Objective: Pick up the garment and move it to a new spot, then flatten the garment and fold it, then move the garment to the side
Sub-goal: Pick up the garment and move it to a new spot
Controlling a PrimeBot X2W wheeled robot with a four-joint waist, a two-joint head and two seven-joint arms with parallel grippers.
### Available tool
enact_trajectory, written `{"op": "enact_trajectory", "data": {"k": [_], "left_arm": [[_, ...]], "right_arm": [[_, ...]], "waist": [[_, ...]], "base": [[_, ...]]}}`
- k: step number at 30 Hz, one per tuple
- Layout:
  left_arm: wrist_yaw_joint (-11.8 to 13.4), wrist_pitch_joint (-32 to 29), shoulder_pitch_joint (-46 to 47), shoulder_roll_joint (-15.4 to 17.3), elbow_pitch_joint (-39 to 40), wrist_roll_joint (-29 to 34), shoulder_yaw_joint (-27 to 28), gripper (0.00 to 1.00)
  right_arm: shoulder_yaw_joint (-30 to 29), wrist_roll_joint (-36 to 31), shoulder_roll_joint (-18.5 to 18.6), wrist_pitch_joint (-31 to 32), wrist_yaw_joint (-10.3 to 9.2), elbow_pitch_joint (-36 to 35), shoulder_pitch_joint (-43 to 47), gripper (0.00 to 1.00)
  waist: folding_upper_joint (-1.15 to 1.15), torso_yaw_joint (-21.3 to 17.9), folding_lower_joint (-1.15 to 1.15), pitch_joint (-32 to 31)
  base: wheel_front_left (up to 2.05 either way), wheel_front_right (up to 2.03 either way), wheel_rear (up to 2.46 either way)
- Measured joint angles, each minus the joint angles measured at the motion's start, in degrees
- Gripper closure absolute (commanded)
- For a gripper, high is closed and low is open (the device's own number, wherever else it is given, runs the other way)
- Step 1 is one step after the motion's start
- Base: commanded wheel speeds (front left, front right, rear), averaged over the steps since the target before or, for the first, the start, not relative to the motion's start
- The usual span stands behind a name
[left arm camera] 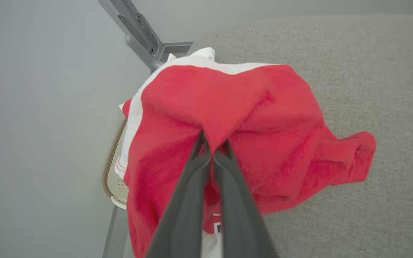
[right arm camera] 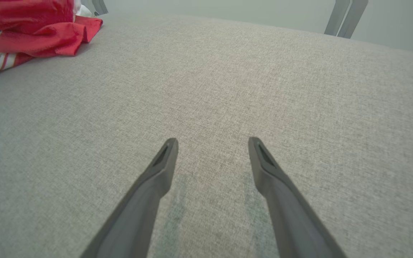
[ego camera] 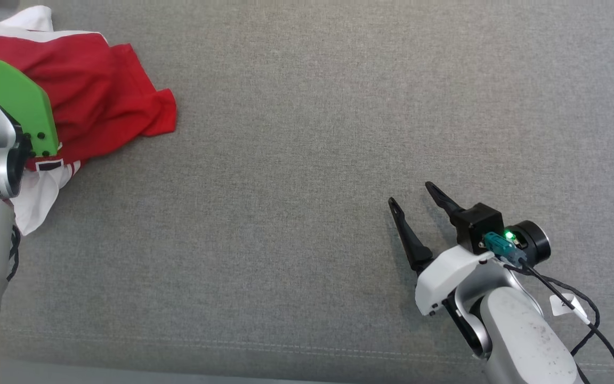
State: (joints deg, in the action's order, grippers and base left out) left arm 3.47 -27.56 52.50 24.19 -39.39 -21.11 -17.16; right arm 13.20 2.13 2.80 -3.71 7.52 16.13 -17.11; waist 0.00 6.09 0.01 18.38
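Left gripper [left arm camera: 212,143]: we see its fingers pinched tight on a raised fold of the garment's red cloth.
Garment [ego camera: 99,90]: red and white; we find it bunched at the bench's far left edge.
Bench [ego camera: 307,133]: grey fabric top.
Right gripper [ego camera: 410,193]: we see it spread wide, holding nothing, low over the bench at the near right, well apart from the garment.
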Motion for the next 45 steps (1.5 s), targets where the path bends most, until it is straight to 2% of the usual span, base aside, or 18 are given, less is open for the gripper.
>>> {"op": "enact_trajectory", "data": {"k": [5,7,12,19,24,29,34,38,45], "left_arm": [[-0.02,1.43,1.91,-1.31,4.00,-0.20,-0.33,1.00],[-0.80,1.86,2.76,-2.09,5.82,-0.38,-0.89,1.00],[-1.74,3.52,4.28,-5.65,10.72,-1.33,-1.97,1.00],[-3.61,4.63,4.38,-11.29,15.91,-1.79,-6.43,1.00],[-5.00,7.01,3.80,-16.93,16.86,-3.55,-8.92,1.00],[-6.84,10.63,1.62,-19.84,16.35,-5.05,-12.41,1.00],[-8.13,11.74,-1.09,-20.81,13.84,-6.12,-16.16,1.00],[-8.45,12.59,-3.73,-20.63,9.62,-6.73,-16.93,1.00],[-5.46,15.51,-5.69,-16.08,1.04,-6.21,-14.73,1.00]], "right_arm": [[-1.30,1.27,-0.02,-0.94,0.00,0.68,0.13,0.00],[-2.15,1.58,0.01,-1.11,0.00,0.86,0.59,0.00],[-3.88,1.92,0.00,-1.48,0.00,1.19,1.84,0.00],[-4.80,3.91,0.01,-2.58,0.00,1.49,2.44,0.00],[-4.99,5.22,0.04,-3.46,0.00,2.29,2.58,0.00],[-5.42,5.93,0.05,-4.43,0.00,2.89,2.61,0.00],[-5.69,6.88,0.09,-5.14,0.00,3.53,2.58,0.00],[-5.33,7.47,0.07,-5.98,0.00,4.48,2.44,0.00],[-4.39,8.24,0.07,-6.98,-0.01,6.05,1.70,0.00]], "waist": [[0.00,-0.04,0.00,-2.70],[0.00,-0.25,0.00,-3.80],[0.00,-1.99,0.00,-5.74],[0.00,-6.82,0.00,-7.19],[0.01,-11.07,-0.01,-7.64],[0.00,-15.32,-0.01,-7.40],[0.00,-18.14,-0.01,-6.66],[0.00,-20.13,-0.01,-5.66],[0.01,-21.26,-0.01,-4.98]], "base": [[0.00,0.00,0.00],[0.00,0.00,0.00],[0.00,0.00,0.00],[0.00,0.00,0.00],[0.00,0.00,0.00],[0.00,0.00,0.00],[0.00,0.00,0.00],[0.00,0.00,0.00],[0.00,0.00,0.00]]}}
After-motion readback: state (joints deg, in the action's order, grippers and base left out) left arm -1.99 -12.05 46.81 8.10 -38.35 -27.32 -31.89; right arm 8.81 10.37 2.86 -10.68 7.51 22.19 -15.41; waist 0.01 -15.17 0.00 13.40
